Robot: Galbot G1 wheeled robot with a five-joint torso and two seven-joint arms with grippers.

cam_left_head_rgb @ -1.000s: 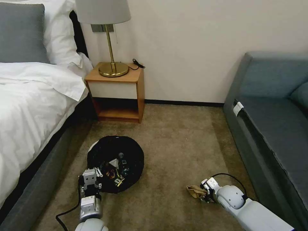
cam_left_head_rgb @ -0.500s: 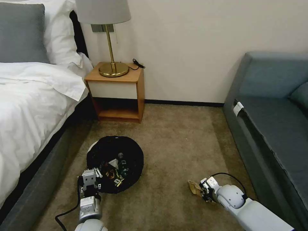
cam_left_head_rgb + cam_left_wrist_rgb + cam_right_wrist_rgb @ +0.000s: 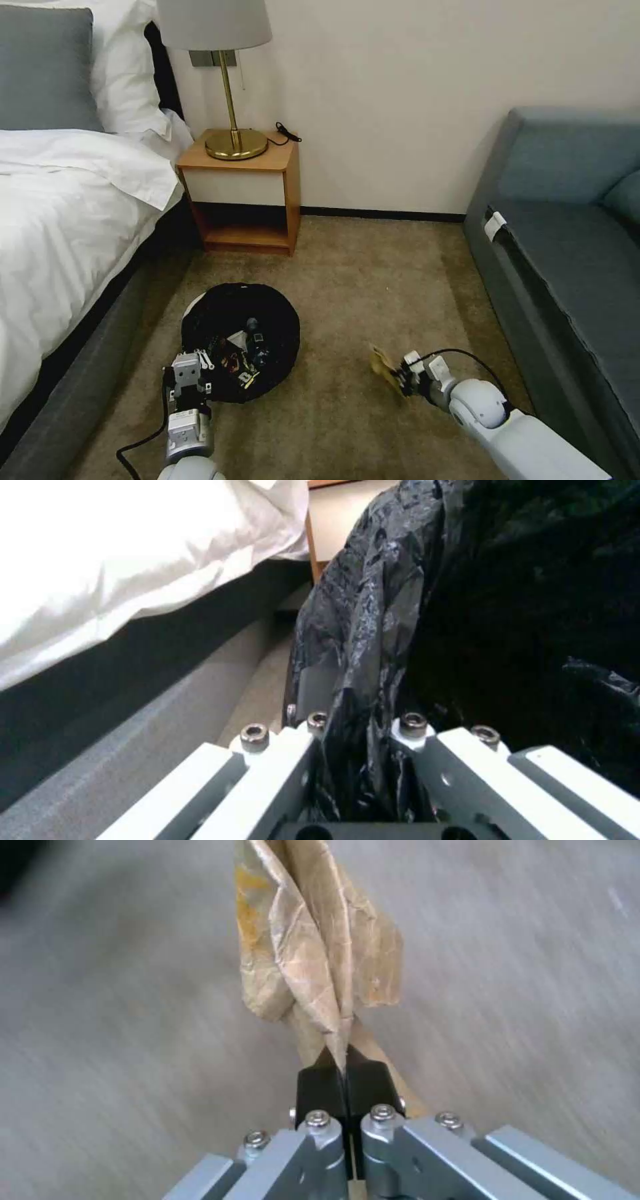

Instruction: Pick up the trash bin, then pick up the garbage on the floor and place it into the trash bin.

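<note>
Above carpet, R end effector (image 3: 404,377) w/ paper bag (image 3: 381,363).

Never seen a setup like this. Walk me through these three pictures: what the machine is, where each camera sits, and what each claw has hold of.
This is a wheeled robot with two arms, each ending in a two-fingered gripper. The wide picture comes from a camera on its head, looking down at a carpeted bedroom floor between a bed and a sofa, with a nightstand and lamp by the wall. The other two come from cameras on the wrists, looking along the fingers.

The left gripper is shut on the near rim of the bin, pinching its black bag. Litter lies inside the bin.

The right gripper is shut on a crumpled brown paper bag, holding it out toward the bin's side of the carpet.
</note>
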